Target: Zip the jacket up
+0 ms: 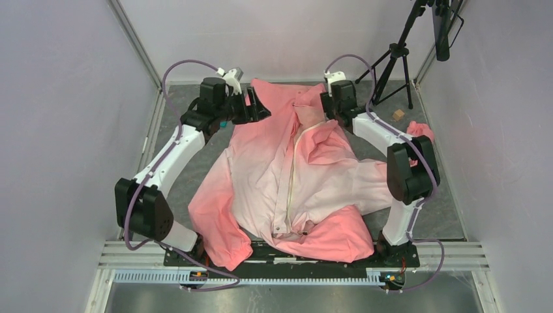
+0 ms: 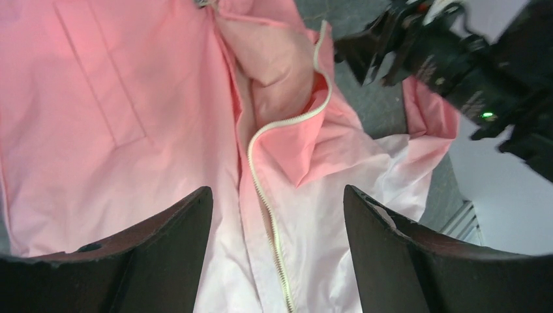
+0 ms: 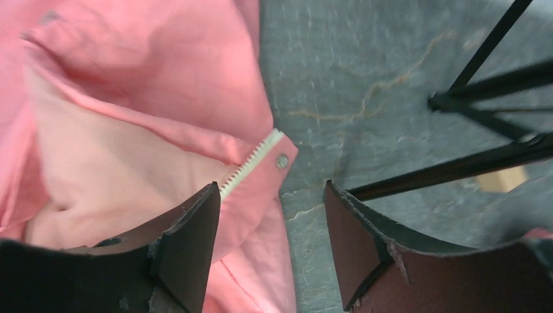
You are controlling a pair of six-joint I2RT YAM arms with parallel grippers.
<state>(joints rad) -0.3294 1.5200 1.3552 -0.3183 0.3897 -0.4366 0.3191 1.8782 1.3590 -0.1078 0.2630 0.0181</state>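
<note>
The pink jacket lies spread on the grey table, hem at the far end, collar near the arm bases. Its cream zipper runs down the front; in the left wrist view the zipper looks joined nearer the collar and parts near the hem. My left gripper hovers open over the hem's left side, and in its own view the gripper holds nothing. My right gripper is open at the hem's right side. In its own view the gripper straddles the hem's edge, by the zipper end and a snap.
A black tripod stands at the back right, its legs close beyond my right gripper. A small tan block lies near it. Grey walls enclose the table on the left, right and far sides.
</note>
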